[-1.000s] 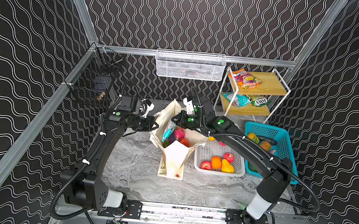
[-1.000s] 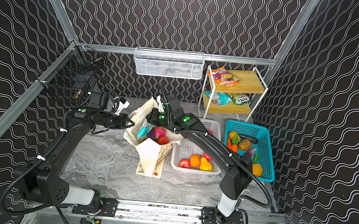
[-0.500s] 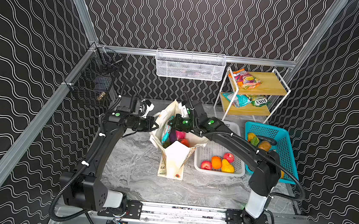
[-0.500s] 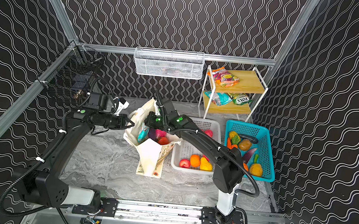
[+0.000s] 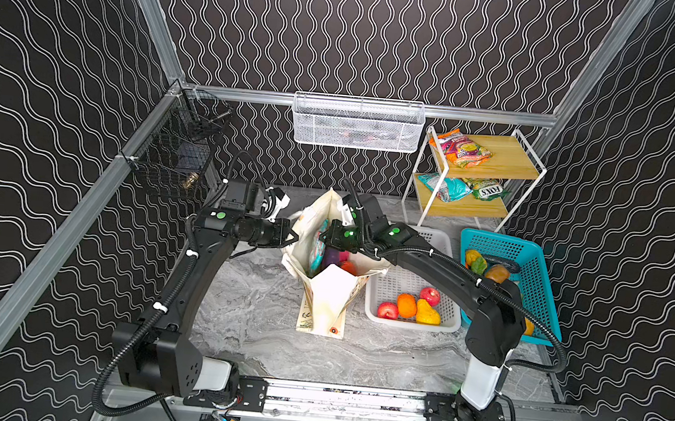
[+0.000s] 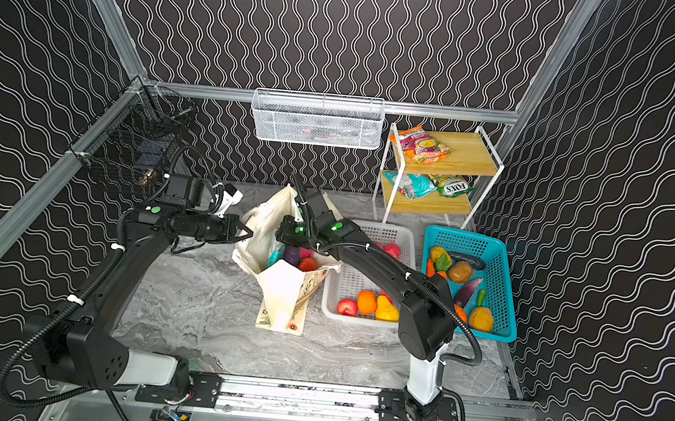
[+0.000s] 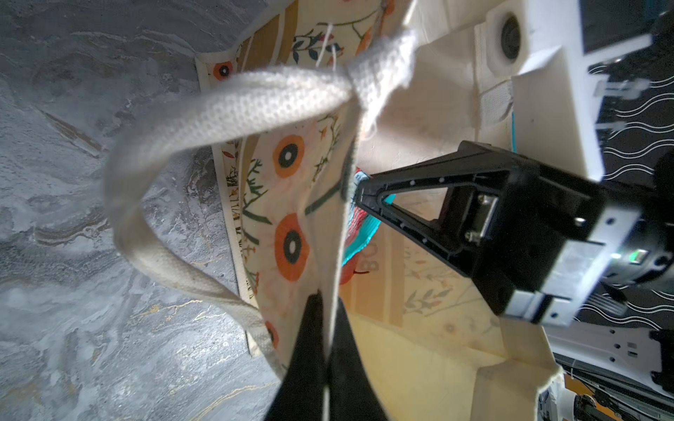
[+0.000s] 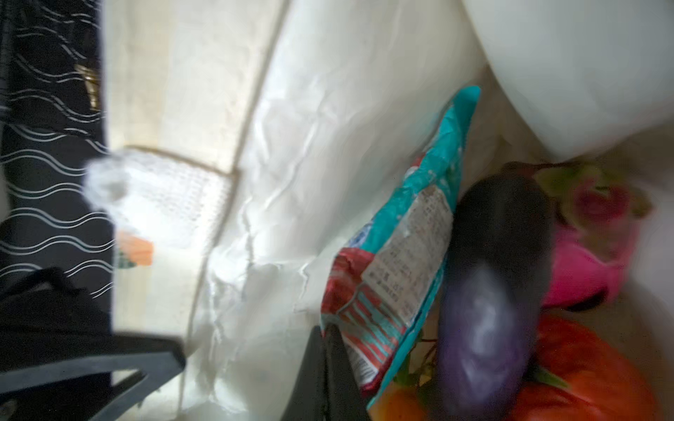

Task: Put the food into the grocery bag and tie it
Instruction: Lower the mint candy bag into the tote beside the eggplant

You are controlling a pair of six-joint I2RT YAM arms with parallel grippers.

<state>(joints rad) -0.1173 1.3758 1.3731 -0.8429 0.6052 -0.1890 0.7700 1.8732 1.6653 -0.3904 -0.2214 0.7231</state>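
Main worry here: the grocery bag (image 5: 329, 290) is floppy cloth, and I reckon its left wall is only kept up by the left end effector (image 7: 324, 328), which is clamped shut on the rim. If that pinch slips, the wall probably folds in over the mouth.

The right end effector (image 8: 326, 339) is down inside the mouth with its jaws closed, right against the teal snack packet (image 8: 401, 255). I can't tell if it's pinching anything. Pulling out carelessly could snag the packet or the fabric and tip the whole bag, spilling the food.

The bag stands mid-desk (image 5: 254, 329), just left of the white basket (image 5: 405, 280). It's cream canvas with orange flowers and its near corner is folded to a point. One white strap handle (image 7: 219, 109) hangs loose outside, untied. Inside, next to the packet, there's a purple eggplant (image 8: 492, 291), a dragon fruit (image 8: 591, 262) and a red tomato-like fruit (image 8: 583, 364).
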